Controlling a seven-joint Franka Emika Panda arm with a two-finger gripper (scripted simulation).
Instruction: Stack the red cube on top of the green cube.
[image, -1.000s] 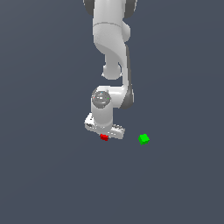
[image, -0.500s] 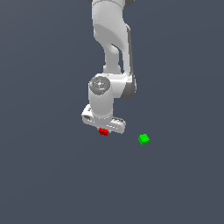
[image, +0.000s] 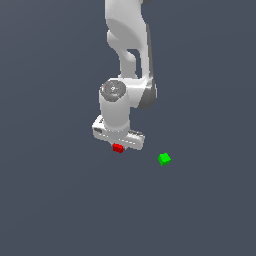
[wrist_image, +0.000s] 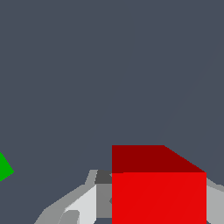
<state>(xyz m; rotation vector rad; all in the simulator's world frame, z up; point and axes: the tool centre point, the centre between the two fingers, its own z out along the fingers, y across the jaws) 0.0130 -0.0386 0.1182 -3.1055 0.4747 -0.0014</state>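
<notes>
My gripper (image: 118, 146) points straight down and is shut on the red cube (image: 118, 148), which pokes out just below the white hand. In the wrist view the red cube (wrist_image: 157, 188) fills the space between my grey fingers (wrist_image: 76, 208). The green cube (image: 164, 159) lies on the dark floor to the exterior view's right of the red cube, apart from it and slightly lower in the picture. It also shows in the wrist view (wrist_image: 3, 168), cut off by the frame edge. My fingertips are hidden behind the hand in the exterior view.
A plain dark grey surface (image: 60, 200) spreads all around. The white arm (image: 127, 45) rises from the hand toward the top of the exterior view.
The hand has risen a little with the red cube in it, and the arm has straightened upward. The green cube has not moved.
</notes>
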